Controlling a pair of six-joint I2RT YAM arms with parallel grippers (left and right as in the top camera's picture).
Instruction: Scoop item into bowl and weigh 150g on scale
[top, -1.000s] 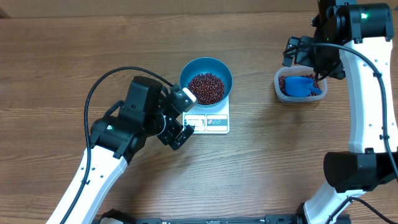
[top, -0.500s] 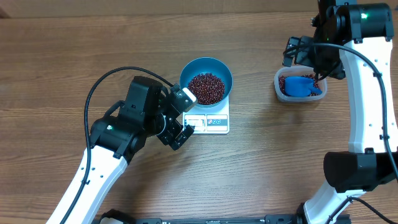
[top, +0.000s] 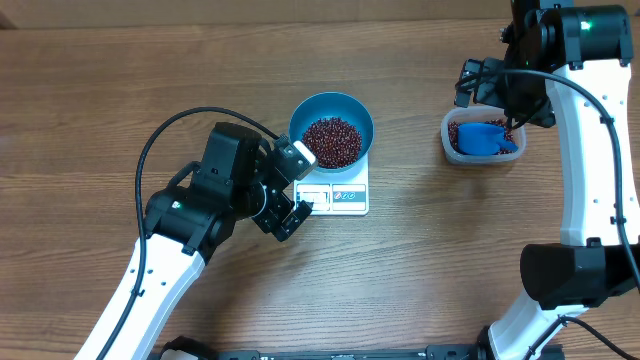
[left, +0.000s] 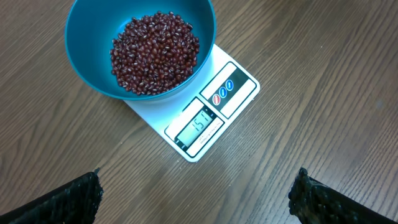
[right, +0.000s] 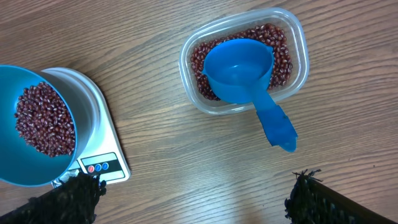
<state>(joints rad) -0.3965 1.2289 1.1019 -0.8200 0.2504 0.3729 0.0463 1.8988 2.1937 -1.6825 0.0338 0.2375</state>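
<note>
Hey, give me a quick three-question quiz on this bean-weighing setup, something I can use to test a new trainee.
1. True or false: the blue bowl of beans sits on the scale.
2. Where is the blue scoop? A) beside the scale B) lying in the clear tub, handle out over its rim C) in the bowl
3. How do the left gripper and right gripper stand, and does either hold anything?

Key: 1 true. 2 B. 3 both open, holding nothing.
</note>
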